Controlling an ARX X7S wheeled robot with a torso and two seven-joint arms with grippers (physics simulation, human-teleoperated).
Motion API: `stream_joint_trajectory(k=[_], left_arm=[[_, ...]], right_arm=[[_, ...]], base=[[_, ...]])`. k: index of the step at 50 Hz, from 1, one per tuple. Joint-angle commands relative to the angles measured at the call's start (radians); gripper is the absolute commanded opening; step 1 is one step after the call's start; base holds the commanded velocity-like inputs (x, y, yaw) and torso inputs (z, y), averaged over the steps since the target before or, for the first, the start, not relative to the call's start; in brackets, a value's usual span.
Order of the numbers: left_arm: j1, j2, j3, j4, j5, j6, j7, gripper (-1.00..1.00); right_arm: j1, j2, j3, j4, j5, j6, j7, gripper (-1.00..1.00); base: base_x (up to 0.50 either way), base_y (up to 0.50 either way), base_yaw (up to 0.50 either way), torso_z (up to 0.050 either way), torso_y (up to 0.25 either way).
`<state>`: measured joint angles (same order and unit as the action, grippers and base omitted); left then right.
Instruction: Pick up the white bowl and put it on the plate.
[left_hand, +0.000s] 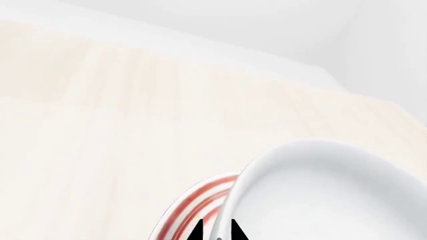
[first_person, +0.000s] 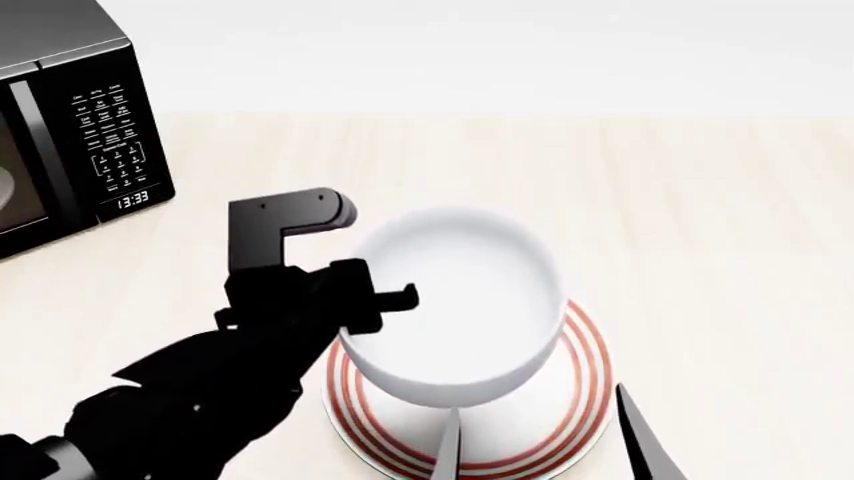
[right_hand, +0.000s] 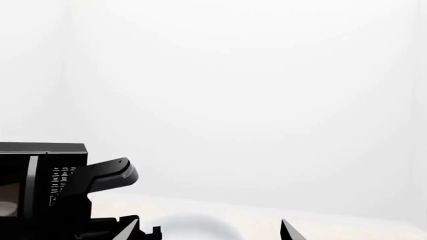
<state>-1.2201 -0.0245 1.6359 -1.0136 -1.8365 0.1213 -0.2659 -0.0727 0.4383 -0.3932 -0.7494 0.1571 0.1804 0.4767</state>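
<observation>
The white bowl (first_person: 454, 300) hangs over the plate (first_person: 581, 400), a flat white plate with red rings; I cannot tell if they touch. My left gripper (first_person: 387, 300) is shut on the bowl's left rim. In the left wrist view its two black fingertips (left_hand: 198, 231) straddle the wall of the bowl (left_hand: 333, 200), with the plate (left_hand: 193, 205) showing behind. My right gripper (first_person: 545, 445) stands open at the near edge of the plate, holding nothing. In the right wrist view the right gripper (right_hand: 210, 232) frames the blurred bowl (right_hand: 193, 227) between widely spread tips.
A black microwave (first_person: 67, 150) stands at the back left of the pale wooden table (first_person: 721, 250), its keypad facing me. It also shows in the right wrist view, microwave (right_hand: 33, 185), beside my left arm (right_hand: 100, 175). A white wall rises behind the table.
</observation>
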Motion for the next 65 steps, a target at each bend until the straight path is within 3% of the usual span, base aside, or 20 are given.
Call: stream_joint_trajectory(k=[1,44,65], left_arm=[[-0.003,0.024,-0.044,0.003,0.033,0.008,0.020,-1.00],[0.024,0.024,-0.047,0.020,0.047,0.027,0.031,-1.00],[-0.012,0.024,-0.044,0.042,-0.015,0.020,0.033,-1.00]], right_arm=[[0.002,-0.019,0.032,0.004,0.000,0.003,-0.024,1.00],[0.007,-0.011,0.020,0.021,0.007,-0.007,-0.023,1.00],[0.010,-0.007,0.012,0.028,0.009,-0.011,-0.023,1.00]], base=[[0.00,0.00,0.00,0.000,0.010],[0.00,0.00,0.00,0.000,0.000],[0.00,0.00,0.00,0.000,0.000]])
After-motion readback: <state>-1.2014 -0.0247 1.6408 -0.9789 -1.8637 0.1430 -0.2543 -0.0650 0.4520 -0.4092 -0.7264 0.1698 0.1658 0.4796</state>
